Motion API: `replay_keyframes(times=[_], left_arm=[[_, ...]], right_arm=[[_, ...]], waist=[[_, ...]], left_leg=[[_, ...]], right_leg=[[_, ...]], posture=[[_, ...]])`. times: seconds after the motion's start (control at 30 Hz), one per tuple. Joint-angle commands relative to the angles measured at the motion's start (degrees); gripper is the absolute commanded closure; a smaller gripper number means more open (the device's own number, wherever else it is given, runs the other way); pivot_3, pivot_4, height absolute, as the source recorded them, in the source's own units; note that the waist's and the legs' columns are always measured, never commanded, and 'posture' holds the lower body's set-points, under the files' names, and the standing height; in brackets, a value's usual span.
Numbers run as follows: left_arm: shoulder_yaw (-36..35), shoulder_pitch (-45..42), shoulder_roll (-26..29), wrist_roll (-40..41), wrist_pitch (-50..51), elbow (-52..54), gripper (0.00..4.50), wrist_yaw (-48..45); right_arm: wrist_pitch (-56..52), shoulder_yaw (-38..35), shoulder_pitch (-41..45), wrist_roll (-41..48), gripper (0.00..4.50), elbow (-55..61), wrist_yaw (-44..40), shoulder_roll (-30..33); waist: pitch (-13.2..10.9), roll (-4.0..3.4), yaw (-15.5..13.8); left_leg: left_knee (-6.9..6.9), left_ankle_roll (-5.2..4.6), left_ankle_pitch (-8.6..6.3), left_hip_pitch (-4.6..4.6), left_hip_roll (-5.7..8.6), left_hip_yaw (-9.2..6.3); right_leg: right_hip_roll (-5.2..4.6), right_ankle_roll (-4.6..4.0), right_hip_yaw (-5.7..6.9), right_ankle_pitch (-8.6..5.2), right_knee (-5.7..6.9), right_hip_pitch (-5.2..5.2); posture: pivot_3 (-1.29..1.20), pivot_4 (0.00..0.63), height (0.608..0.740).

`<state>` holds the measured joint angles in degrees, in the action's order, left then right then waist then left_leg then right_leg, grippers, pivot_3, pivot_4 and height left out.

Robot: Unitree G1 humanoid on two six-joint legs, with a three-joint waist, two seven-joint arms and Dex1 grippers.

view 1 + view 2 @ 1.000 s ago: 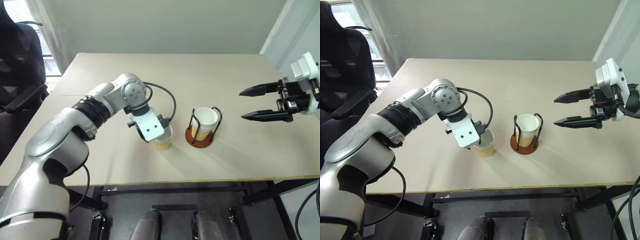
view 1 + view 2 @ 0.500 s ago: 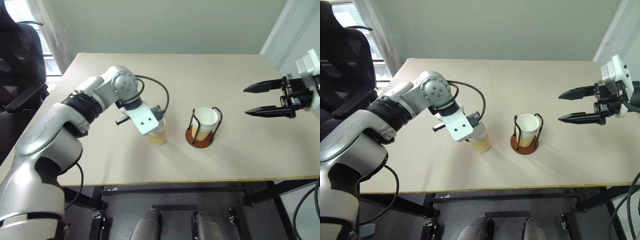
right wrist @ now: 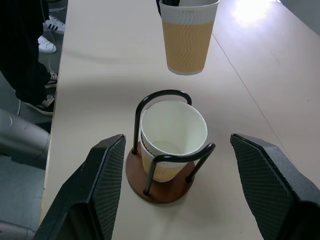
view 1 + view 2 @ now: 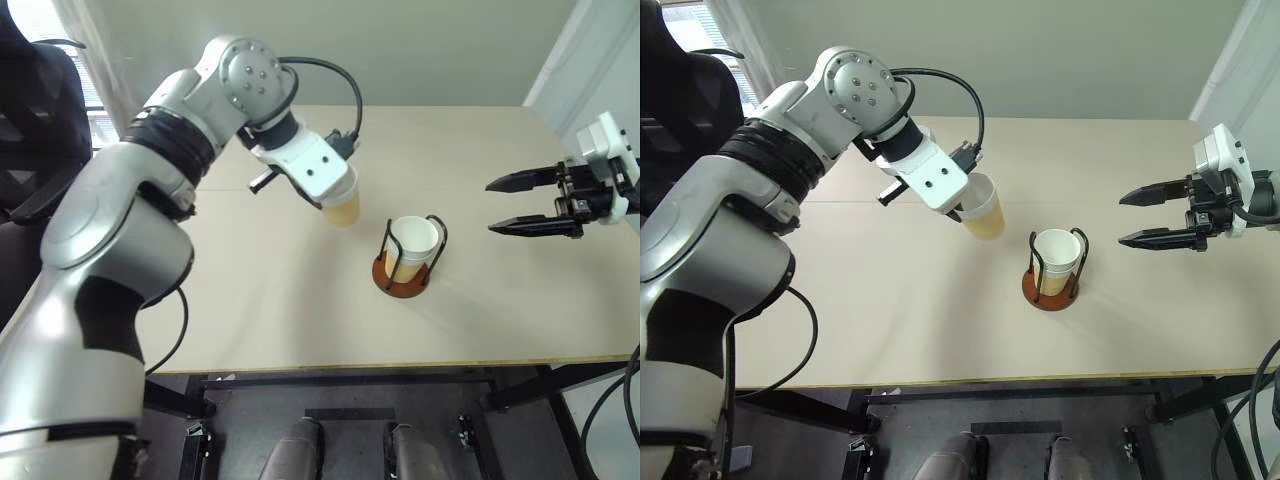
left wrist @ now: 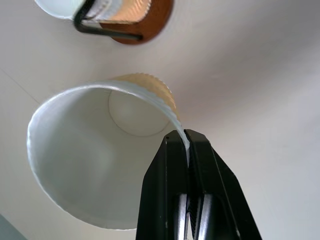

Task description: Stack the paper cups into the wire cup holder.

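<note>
Item: paper cup (image 4: pixel 983 208), held clear of the table, up and to the left of the wire cup holder (image 4: pixel 1053 270), which already had cups nested in it. My left gripper (image 5: pixel 186 145) pinched its rim wall; right gripper (image 4: pixel 1147 217) stood spread, empty. I judged it light, crushable, best held at the rim.

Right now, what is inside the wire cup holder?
The wire cup holder holds paper cups nested upright, apparently two; the top one looks empty. The holder's base beneath them is visible.

Three paper cups (image 3: pixel 187 40) (two nested), one wire cup holder (image 3: pixel 162 185), one table (image 4: pixel 480 160), two grippers
</note>
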<state>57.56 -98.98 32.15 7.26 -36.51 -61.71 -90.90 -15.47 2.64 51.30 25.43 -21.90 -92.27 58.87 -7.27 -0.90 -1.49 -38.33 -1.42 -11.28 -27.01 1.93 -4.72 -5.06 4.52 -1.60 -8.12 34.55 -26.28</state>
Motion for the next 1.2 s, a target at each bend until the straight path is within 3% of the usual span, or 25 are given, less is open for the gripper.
replay_keyframes(times=[0.03,0.63,1.2], left_arm=[[-2.4,-4.0,-1.1,2.2,1.9,-0.3,4.46,-1.6],[-7.0,-7.6,-10.3,2.1,4.8,-2.8,4.46,-1.6],[-6.9,-5.4,-13.4,1.1,4.3,-2.2,4.46,-1.6]], right_arm=[[2.7,-1.3,0.8,0.7,1.12,-0.1,-0.2,1.9],[1.3,-3.6,-2.6,1.7,1.12,1.8,-0.2,5.6],[0.3,-5.7,-4.0,0.9,1.12,3.2,-0.2,5.9]], waist=[[0.0,0.00,0.0],[0.0,0.03,-0.3],[0.0,0.03,-0.3]], left_leg=[[0.01,0.00,0.00,-0.02,0.00,0.00],[-0.11,-0.17,-0.13,0.01,0.01,0.21],[-0.34,-0.27,-0.17,0.06,0.02,0.24]], right_leg=[[0.00,0.01,0.00,0.00,-0.01,-0.02],[-0.09,0.26,-0.07,-0.09,0.01,0.04],[-0.09,0.34,-0.10,-0.07,0.05,0.17]], posture=[[0.00,0.150,0.740],[0.00,0.150,0.740],[0.00,0.150,0.740]])
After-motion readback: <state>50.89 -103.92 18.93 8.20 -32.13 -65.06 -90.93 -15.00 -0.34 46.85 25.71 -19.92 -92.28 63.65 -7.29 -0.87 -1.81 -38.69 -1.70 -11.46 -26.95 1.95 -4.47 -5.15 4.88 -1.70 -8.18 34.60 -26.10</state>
